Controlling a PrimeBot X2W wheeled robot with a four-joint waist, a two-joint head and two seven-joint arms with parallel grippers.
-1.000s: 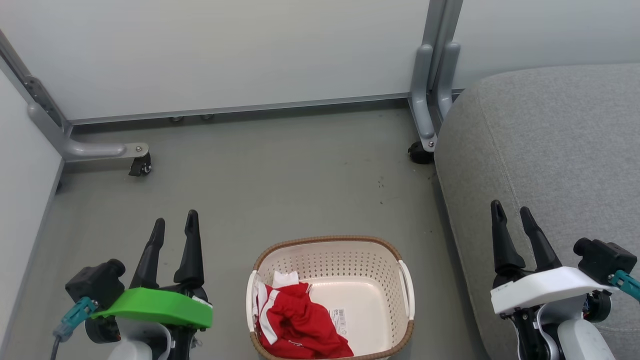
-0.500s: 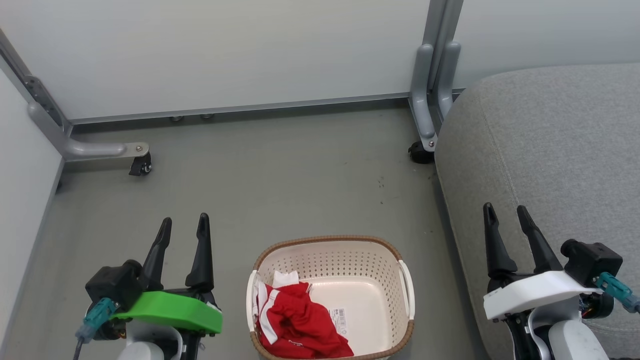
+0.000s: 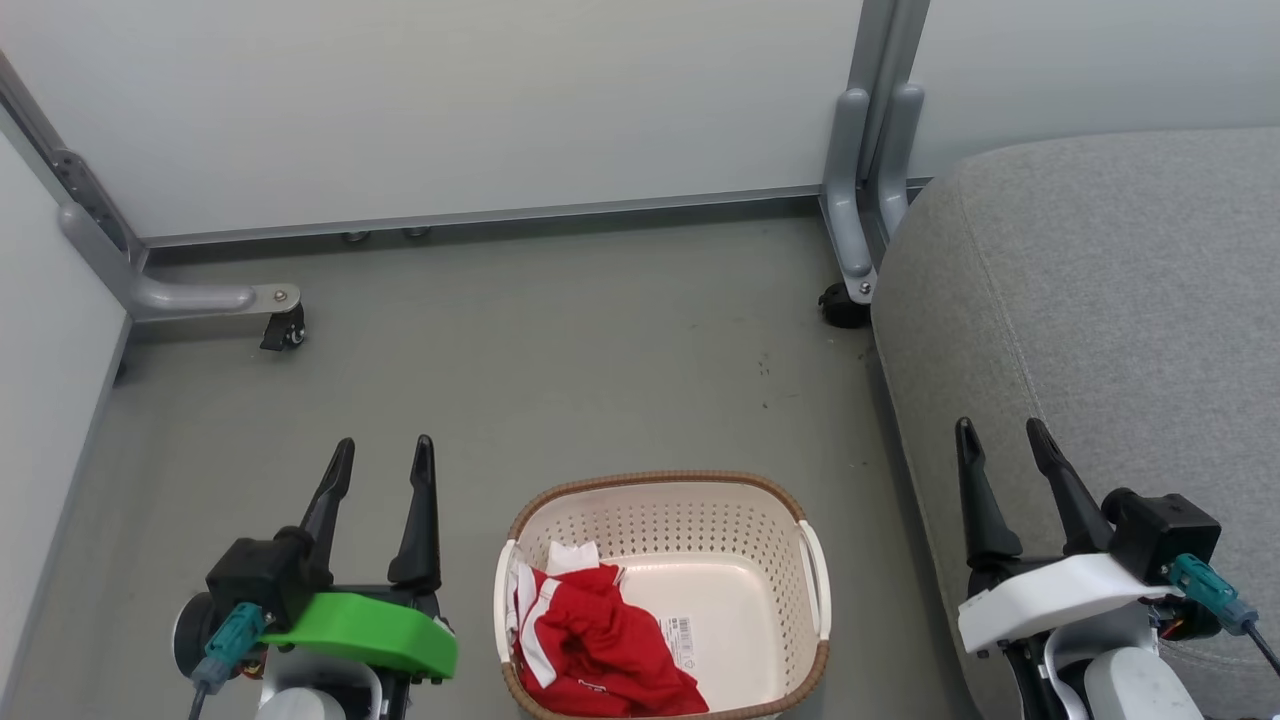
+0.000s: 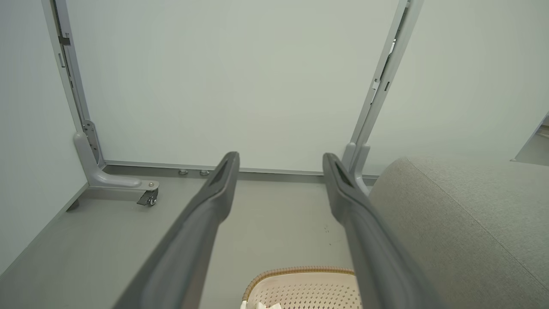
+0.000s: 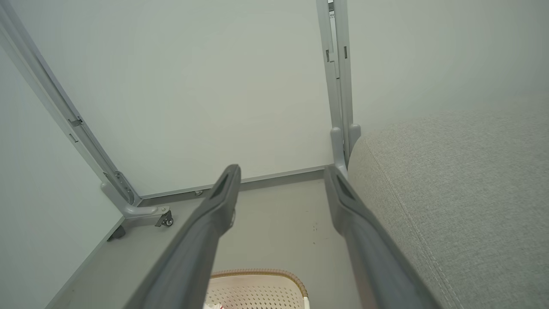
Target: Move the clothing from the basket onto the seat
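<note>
The red clothing (image 3: 600, 650) with white trim lies bunched in the left half of the cream basket (image 3: 700, 500), which stands on the floor at the bottom middle of the head view. The grey seat (image 3: 1110, 300) fills the right side. My left gripper (image 3: 385, 452) hangs open to the left of the basket, nothing between its fingers. My right gripper (image 3: 1000, 432) is open over the seat's left edge, right of the basket. The left wrist view shows the basket rim (image 4: 296, 271) below its gripper (image 4: 281, 159), and the right wrist view shows the rim (image 5: 257, 273) under its gripper (image 5: 281, 171).
White partition panels close off the back and left. Their grey metal legs with castors stand at the back left (image 3: 285, 330) and beside the seat's corner (image 3: 840, 305). Grey floor (image 3: 560, 360) stretches between basket and panels.
Both grippers have drifted inward toward the basket and lower in the head view, staying open. The clothing and basket have not moved.
</note>
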